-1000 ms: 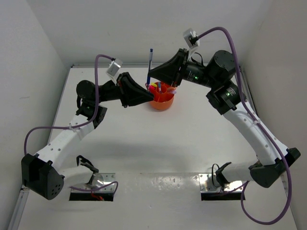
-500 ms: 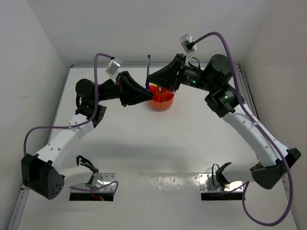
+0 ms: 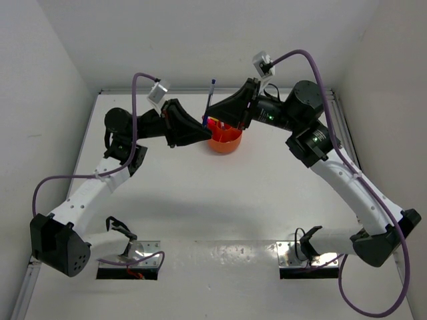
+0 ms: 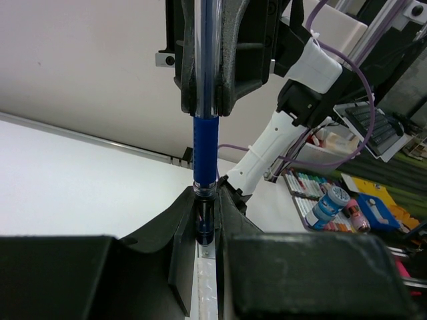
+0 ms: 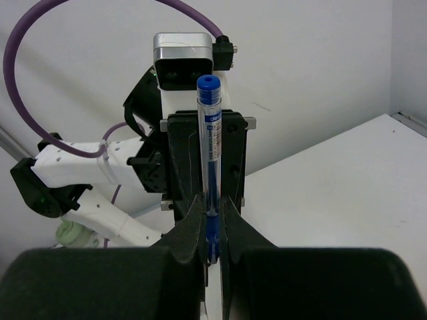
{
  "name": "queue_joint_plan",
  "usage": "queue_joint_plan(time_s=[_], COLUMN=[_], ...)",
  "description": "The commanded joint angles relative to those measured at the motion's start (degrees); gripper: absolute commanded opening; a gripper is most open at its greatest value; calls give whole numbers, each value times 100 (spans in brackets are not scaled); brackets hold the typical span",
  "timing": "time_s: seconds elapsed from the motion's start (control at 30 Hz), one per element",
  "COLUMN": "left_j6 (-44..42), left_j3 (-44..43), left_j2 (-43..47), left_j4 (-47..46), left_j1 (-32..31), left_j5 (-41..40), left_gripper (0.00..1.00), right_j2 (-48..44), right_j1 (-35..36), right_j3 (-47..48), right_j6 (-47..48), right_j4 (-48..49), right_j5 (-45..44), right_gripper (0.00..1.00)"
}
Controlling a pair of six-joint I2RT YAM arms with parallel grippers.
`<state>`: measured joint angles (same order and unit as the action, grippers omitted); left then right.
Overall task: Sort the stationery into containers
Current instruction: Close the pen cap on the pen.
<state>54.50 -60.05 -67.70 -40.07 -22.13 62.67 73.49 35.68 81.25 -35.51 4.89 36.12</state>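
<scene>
We are finding the tub (image 3: pixel 227 144) sitting at the table's (image 3: pixel 233 200) far middle, with markers (image 3: pixel 219 124) standing in it. Over its left edge the pen (image 3: pixel 209 97) is standing upright, with the left gripper (image 3: pixel 203 128) meeting it from the left and the right gripper (image 3: pixel 211 115) from the right.

White table (image 3: pixel 200 193) spans the floor of the enclosure, with plain white walls (image 3: pixel 200 40) on three sides. A grey rail (image 4: pixel 100 138) runs along the table edge at the foot of the wall. Left wrist view, outside the enclosure at right: a row of coloured markers (image 4: pixel 312 185), and touching or just beside it a small bottle (image 4: pixel 328 204) with a blue label. Other clutter there is too blurred to identify.
</scene>
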Motion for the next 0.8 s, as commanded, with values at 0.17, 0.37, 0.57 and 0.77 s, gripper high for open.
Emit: queue_joint_plan(time_s=[0.17,0.37,0.57,0.77], left_j6=[-97,-790,-1151,-1765], left_j3=[-525,-666,-745,-947], left_j2=[-68,-6,29,47], left_j4=[-124,447,764,1335], left_j1=[157,-63,-72,-55], left_j5=[-370,-230,-159,-159], left_gripper=[0,0,0,0], right_j2=[-160,-151,-142,-169], right_j1=[255,273,264,273], right_j3=[-285,-286,-250,-250], right_j6=[26,79,114,149], right_j4=[-146,-181,-207,-199], right_j5=[335,308,282,273], right_gripper=[0,0,0,4])
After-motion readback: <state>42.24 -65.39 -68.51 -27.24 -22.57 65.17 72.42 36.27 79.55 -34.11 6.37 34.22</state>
